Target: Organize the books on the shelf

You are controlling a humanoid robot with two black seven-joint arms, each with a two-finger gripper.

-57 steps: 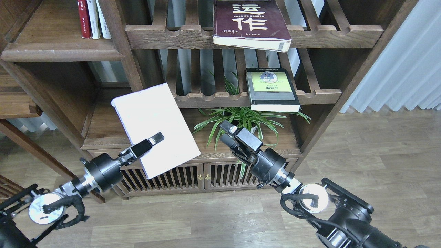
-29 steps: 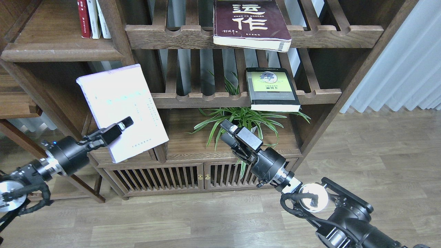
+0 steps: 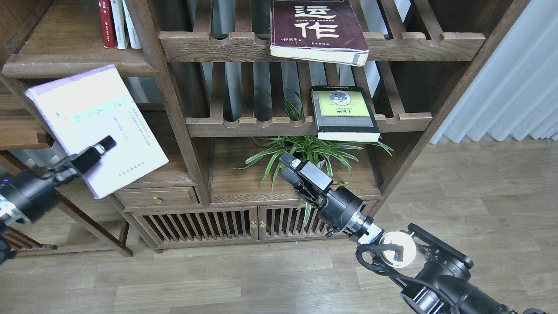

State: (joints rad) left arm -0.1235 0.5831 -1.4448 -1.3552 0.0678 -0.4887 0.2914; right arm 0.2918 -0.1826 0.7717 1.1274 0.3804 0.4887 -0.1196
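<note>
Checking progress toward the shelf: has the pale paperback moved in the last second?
Yes. The pale paperback, held by the left gripper, went left and up, away from the yellow-green book.

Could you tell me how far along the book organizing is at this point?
Nothing looks placed on the plank shelf yet. In hand: the left gripper holds the lavender-white paperback just below that shelf. Left: the maroon book and the yellow-green book lie on the slatted racks; the right gripper holds nothing.
</note>
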